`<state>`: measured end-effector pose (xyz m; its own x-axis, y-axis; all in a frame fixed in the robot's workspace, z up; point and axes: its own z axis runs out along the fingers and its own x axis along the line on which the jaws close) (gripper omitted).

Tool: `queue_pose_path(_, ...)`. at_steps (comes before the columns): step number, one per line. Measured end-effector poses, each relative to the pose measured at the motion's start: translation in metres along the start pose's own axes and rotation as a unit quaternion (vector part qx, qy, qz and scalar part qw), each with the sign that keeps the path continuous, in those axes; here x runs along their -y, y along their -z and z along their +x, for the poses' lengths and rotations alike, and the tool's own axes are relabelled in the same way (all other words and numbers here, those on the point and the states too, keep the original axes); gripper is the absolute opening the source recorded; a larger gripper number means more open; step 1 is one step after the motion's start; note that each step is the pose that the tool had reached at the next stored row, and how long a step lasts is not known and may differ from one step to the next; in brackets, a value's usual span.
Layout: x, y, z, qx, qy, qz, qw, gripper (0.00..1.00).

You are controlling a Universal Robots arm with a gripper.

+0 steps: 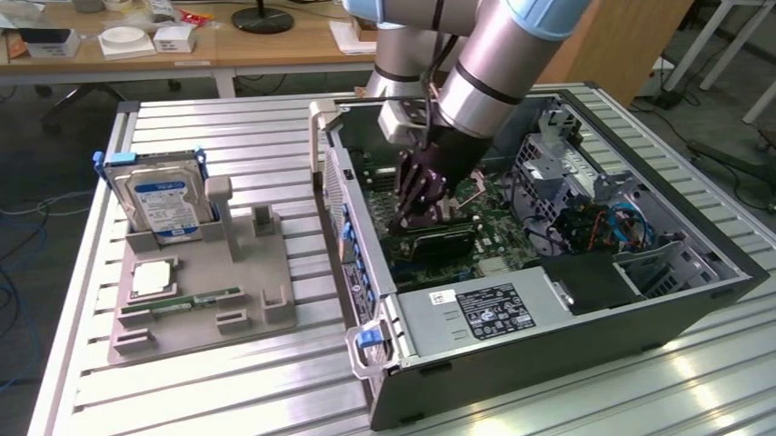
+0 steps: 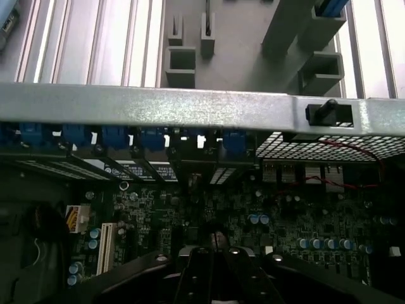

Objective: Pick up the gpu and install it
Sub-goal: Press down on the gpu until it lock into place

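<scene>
- The gpu (image 1: 439, 238), a thin dark flat rectangular card, sits low inside the open black computer case (image 1: 570, 318), lying across the green motherboard (image 1: 503, 232) right under the gripper; can't tell if it's fully seated in its slot.
- The dark purple-black gripper (image 1: 419, 216) on the silver robot arm (image 1: 497, 54) reaches down into the case, jaws pressed together, tips right at the card's upper edge. They're not pinching the card; whether they're just touching it, I can't tell.
- In the wrist view the closed black fingers (image 2: 201, 275) hang over the motherboard, with a row of blue slot clips (image 2: 115, 136) along the case's silvery rear rail (image 2: 190, 106).
- The case lies on its side, open, on the slatted aluminium worktop (image 1: 243, 381), taking up most of the half on the exterior view's right. A grey power supply box with a black label (image 1: 485, 309) fills its near corner.
- Near the worktop's edge at the exterior view's left there's a grey plastic parts holder (image 1: 200, 300). A boxy hard drive with a blue-and-white label (image 1: 166, 202) stands upright in it at the far end.
- A narrow green memory stick (image 1: 200, 298) lies flat near the holder's front, and a square silvery processor chip (image 1: 154, 278) sits just behind it.
</scene>
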<state>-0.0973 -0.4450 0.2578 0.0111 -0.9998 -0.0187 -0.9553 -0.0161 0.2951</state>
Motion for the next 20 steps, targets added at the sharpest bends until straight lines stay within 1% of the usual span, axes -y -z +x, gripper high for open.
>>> queue_pose_path(2, -0.0011, -0.0004, 0.0, -0.0003, 0.001, 0.0101, 0.9999, 0.1)
queue_pose_path(3, -0.0017, -0.0006, 0.0, -0.0005, 0.001, 0.0142, 0.9999, 0.1)
queue_pose_path(4, -0.0022, -0.0009, 0.0, -0.0008, 0.001, 0.0173, 0.9998, 0.1)
queue_pose_path(5, -0.0028, -0.0009, 0.0, -0.0013, 0.002, 0.0195, 0.9998, 0.1)
queue_pose_path(6, -0.0035, -0.0005, -0.001, -0.0022, 0.002, 0.0206, 0.9998, 0.1)
queue_pose_path(9, -0.0061, 0.0007, -0.001, -0.0056, 0.001, 0.0223, 0.9997, 0.1)
queue_pose_path(11, -0.009, 0.0, -0.001, -0.0075, 0.001, 0.024, 0.9997, 0.1)
queue_pose_path(12, -0.0105, -0.0004, -0.001, -0.0085, 0.001, 0.0254, 0.9996, 0.1)
queue_pose_path(13, -0.0117, -0.0007, -0.001, -0.0097, 0.001, 0.0283, 0.9996, 0.1)
queue_pose_path(14, -0.0122, -0.0007, -0.001, -0.0106, 0.001, 0.0328, 0.9994, 0.1)
queue_pose_path(17, -0.0135, -0.0011, -0.001, -0.0123, 0.001, 0.0507, 0.9986, 0.1)
queue_pose_path(18, -0.0146, -0.0015, -0.002, -0.0128, 0.001, 0.0554, 0.9984, 0.1)
queue_pose_path(20, -0.0182, -0.0027, -0.002, -0.0137, 0.001, 0.0616, 0.998, 0.1)
